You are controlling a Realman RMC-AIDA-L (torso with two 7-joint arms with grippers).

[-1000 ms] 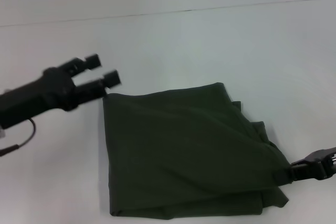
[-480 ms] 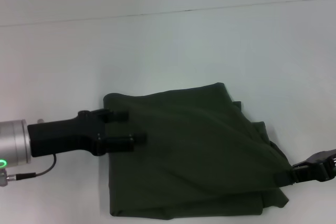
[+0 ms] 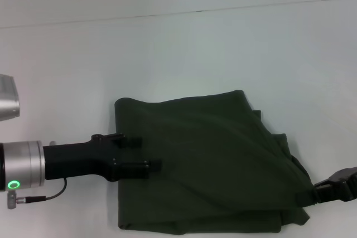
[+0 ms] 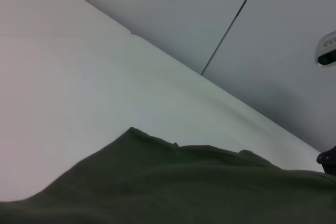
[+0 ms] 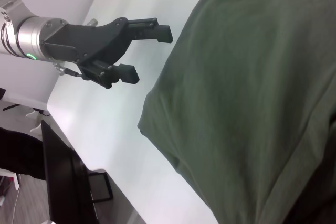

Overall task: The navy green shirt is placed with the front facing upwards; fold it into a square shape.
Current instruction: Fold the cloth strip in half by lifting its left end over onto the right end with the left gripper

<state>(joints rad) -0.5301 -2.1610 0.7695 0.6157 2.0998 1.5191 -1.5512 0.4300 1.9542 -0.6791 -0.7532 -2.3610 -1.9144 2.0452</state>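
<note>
The shirt [image 3: 206,165] lies on the white counter [image 3: 223,48] toward its near edge, already doubled into a rough, slightly skewed block with only plain green cloth showing and several layers stacked along its right side. The left tool [image 3: 146,153] is reaching in from the counter's left side, its two fingers parted with a clear gap and nothing between them, hanging over the shirt's left edge; from the right wrist view the left tool [image 5: 149,51] looks to be just off that edge and above the counter, so I cannot say it touches the cloth. The right tool [image 3: 312,193] sits at the shirt's near right corner, where the fabric bunches up against it; it seems to have hold of that corner, but its fingers are hidden and I cannot tell for sure. To my eye the step in hand is taking the left edge for another fold. Doing it well means coming down low enough to catch every layer at that edge, not only the top one, closing firmly, and keeping the right corner pinned so that the block does not slide or skew further.
</note>
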